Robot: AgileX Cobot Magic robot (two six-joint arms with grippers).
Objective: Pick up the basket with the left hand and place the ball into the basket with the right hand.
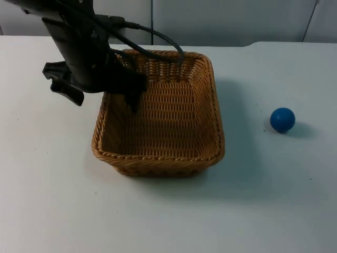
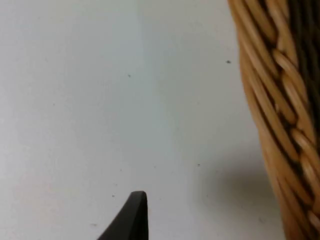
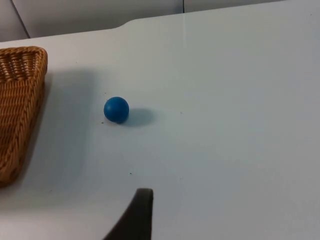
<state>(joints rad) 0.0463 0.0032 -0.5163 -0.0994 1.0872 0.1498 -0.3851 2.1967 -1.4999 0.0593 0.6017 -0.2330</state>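
Basket mid-table, woven, upright | left gripper at basket's far-left rim, one finger inside, finger spread hard to tell | ball blue, on table right of basket, well apart | right gripper's fingertip above table, well away from ball, finger state unclear

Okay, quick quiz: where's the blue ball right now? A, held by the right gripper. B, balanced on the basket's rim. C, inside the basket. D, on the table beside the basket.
D: the blue ball rests on the white table, apart from the wicker basket, with nothing gripping it.
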